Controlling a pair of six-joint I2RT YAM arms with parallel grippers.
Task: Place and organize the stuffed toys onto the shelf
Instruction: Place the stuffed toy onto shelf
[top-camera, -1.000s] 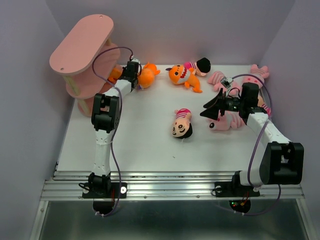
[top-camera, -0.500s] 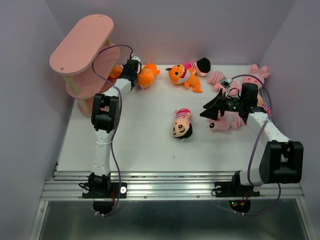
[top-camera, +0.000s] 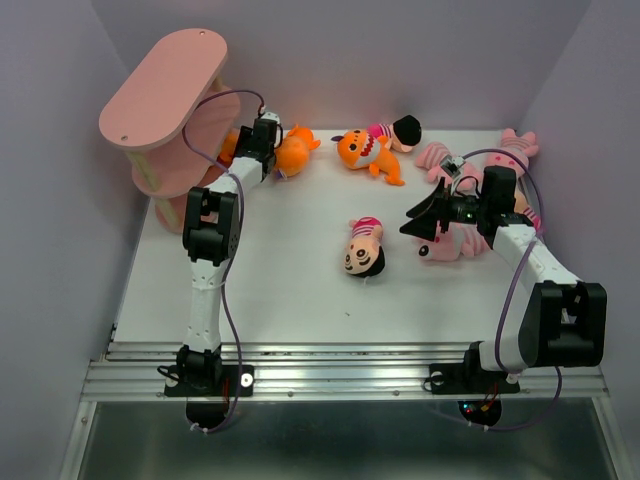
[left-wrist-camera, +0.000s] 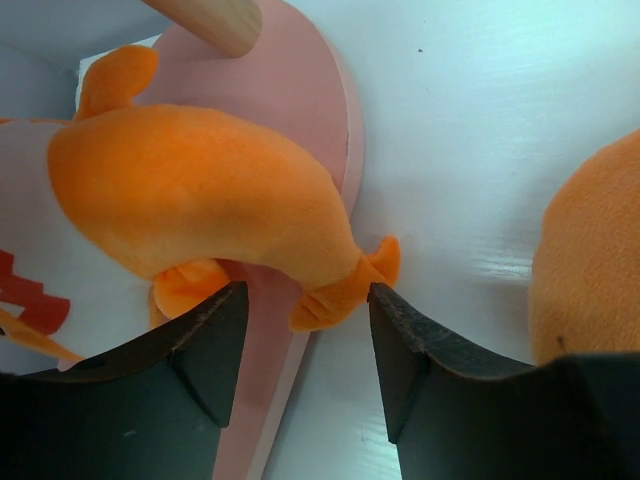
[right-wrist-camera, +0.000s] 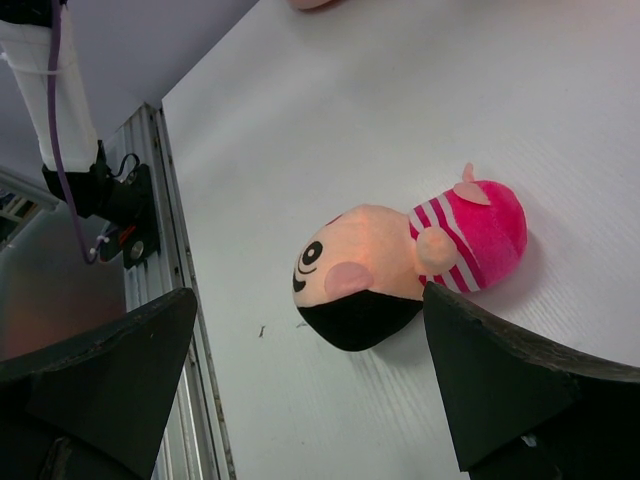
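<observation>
White tabletop under everything. On its far left corner, the pink 3-tier shelf of oval boards on pale wooden posts, upright, long axis running near-left to far-right. No toy visible on the top board; the tiers beneath mostly hidden from above.

Task barely begun, by the look of it: only 1 toy shelved, at least 6 out on the tabletop.

Shelved: an orange plush shark-like toy with a white toothy mouth, lying on what looks like the lowest board, close to a post. Long axis roughly across the board's end, mouth turned deeper under the shelf, tail fin poking past the rim toward the open tabletop. Left gripper right at that tail, jaws parted to either side of the fin and not pinching it; reads as a release.

Just right of that gripper, a 2nd orange plush shark on the tabletop. Far centre, a 3rd orange plush shark, close beside a black-haired plush doll in magenta stripes.

Far right, a heap of light pink striped plush animals, partly hidden by the right arm, number unclear.

Centre, a 2nd peach-faced doll, face up, long axis near to far, black-haired head near, striped body far. Right gripper hovering just right of it, jaws spread wide, holding nothing; probably the next pick.
</observation>
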